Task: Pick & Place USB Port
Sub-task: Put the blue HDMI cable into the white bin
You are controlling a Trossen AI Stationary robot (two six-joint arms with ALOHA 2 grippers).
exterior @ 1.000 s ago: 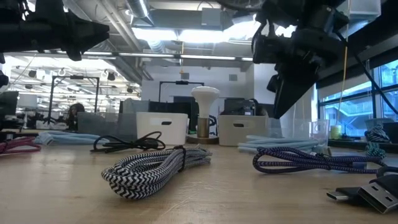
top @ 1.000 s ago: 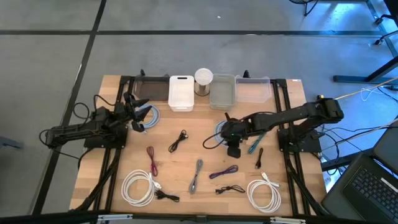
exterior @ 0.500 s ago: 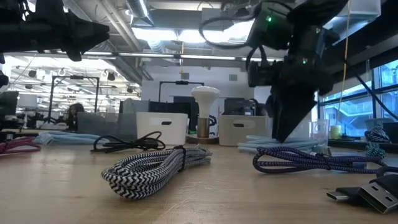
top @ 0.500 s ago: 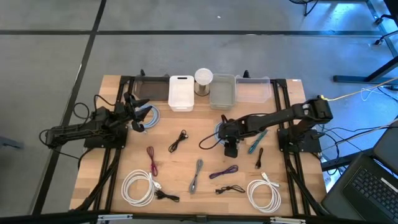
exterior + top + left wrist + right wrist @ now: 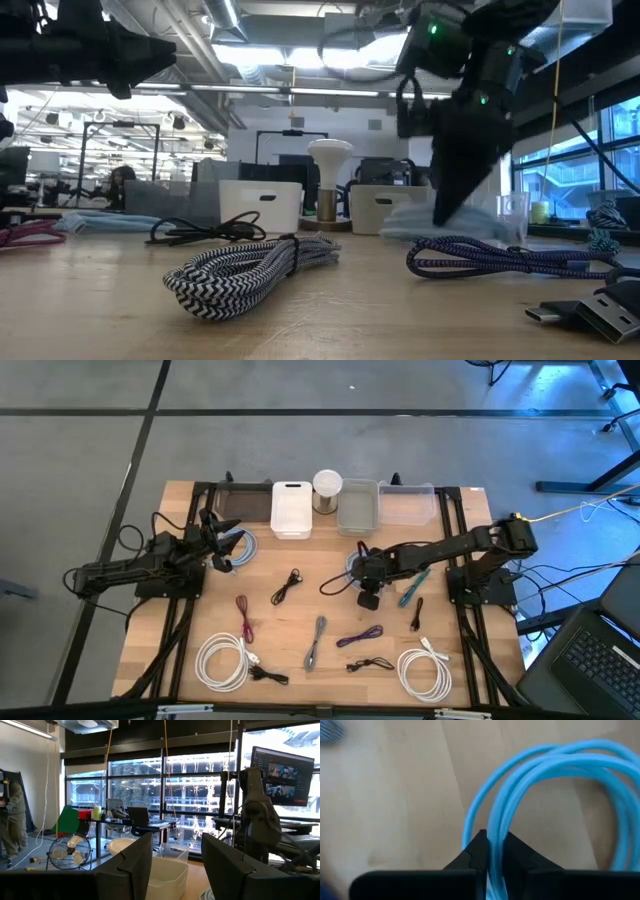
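While the left arm waited at the left side of the table (image 5: 200, 630), the right arm reached in toward the middle, its gripper (image 5: 366, 582) lowered onto a coil of light blue cable (image 5: 550, 775). Seen from the right wrist, the two dark fingers (image 5: 479, 851) were pinched on a pair of blue strands, which ran up between them and looped away over the bare wood (the rest of the coil ran off to one side). From above, only a sliver of that blue cable (image 5: 352, 566) showed beside the gripper, just in front of the grey bin (image 5: 358, 507).

The left gripper (image 5: 222, 547) hung over another pale blue coil (image 5: 244, 546) near the table's left rear; its fingers (image 5: 137, 862) stood apart with nothing between them, as the left wrist view showed.

Along the back edge stood a white bin (image 5: 291, 509), a round white-topped canister (image 5: 327, 487) and a clear bin (image 5: 407, 503). Scattered across the front lay a black cable (image 5: 286, 586), a red cable (image 5: 243, 616), a grey braided cable (image 5: 316, 641), a purple cable (image 5: 360, 635) and two white coils (image 5: 221, 660) (image 5: 425, 671).
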